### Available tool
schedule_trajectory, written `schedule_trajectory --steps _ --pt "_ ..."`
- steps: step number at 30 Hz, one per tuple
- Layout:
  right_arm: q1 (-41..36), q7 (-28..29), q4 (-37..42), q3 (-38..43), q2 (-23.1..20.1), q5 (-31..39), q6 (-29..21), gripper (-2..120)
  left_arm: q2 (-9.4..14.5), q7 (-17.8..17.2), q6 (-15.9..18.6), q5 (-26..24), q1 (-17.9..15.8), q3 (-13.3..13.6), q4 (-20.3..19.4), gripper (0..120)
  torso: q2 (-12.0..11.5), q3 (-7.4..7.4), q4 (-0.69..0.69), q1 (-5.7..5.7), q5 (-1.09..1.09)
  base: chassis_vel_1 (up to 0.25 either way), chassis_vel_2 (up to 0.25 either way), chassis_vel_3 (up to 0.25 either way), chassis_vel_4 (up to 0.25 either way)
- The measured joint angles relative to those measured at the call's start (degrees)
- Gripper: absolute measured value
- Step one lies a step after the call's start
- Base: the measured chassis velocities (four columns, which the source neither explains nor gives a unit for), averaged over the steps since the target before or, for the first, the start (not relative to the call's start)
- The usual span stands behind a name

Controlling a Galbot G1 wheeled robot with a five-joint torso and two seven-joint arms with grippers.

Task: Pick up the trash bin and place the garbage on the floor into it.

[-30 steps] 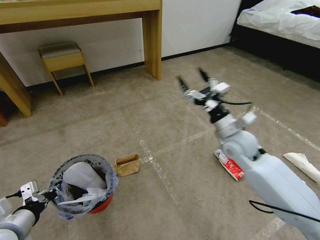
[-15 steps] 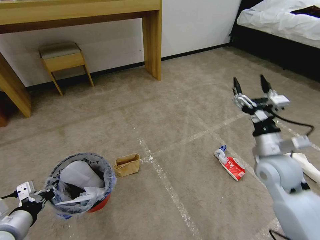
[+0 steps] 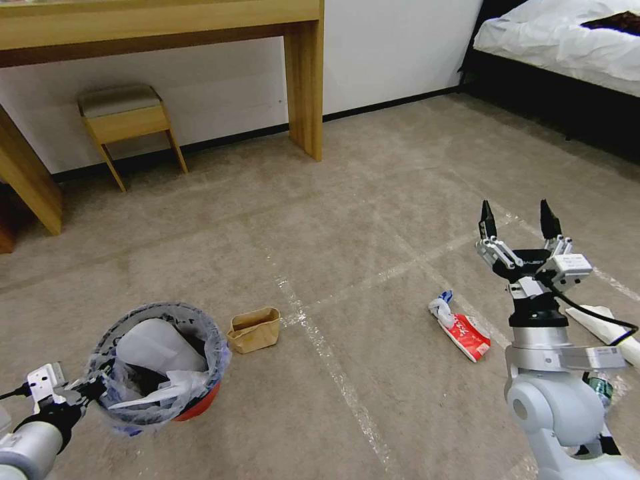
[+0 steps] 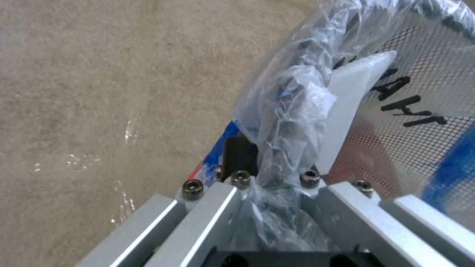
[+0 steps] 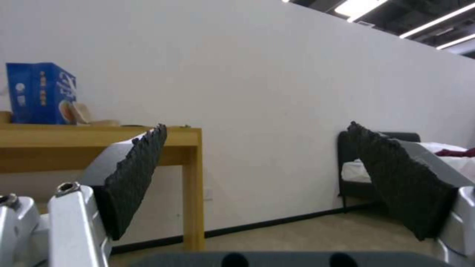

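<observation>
A: Bin status?
B: One round red trash bin (image 3: 193,408), crinkled clear liner, at 8 o'clock; left gripper (image 3: 93,389) clamps its rim.
A: Right gripper (image 3: 519,230)?
B: Fingers spread, empty, at 4 o'clock above the carpeted floor (image 3: 347,220).

Furniture along the white wall

A wooden desk (image 3: 200,20) stands against the wall, a small stool (image 3: 127,113) beneath it, a blue box (image 5: 39,92) on top, a bed (image 3: 567,40) well beyond its leg.

the floor (image 3: 373,200) is beige carpet crossed by shiny tape lines. on it lie a brown paper bag (image 3: 254,329), a red wrapper (image 3: 463,329) right of it, and a white slipper (image 3: 610,323) at the right edge; a wooden stool (image 3: 127,120) stands by the wall.
</observation>
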Motion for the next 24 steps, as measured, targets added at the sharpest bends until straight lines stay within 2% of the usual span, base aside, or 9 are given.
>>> schedule_trajectory --steps 6,24 --pt "0.10 0.16 -1.03 -0.38 1.45 -0.95 0.10 93 -0.24 0.10 -0.04 0.00 -0.04 0.23 0.14 1 0.00 0.00 0.00 0.01 0.01 0.000 0.000 0.000 0.000" --pt "0.91 0.58 -2.08 -1.93 0.96 -0.87 -0.86 95 -0.48 0.27 -0.08 0.15 0.36 -0.01 0.29 1 0.00 0.00 0.00 0.00 0.00 0.000 0.000 0.000 0.000"
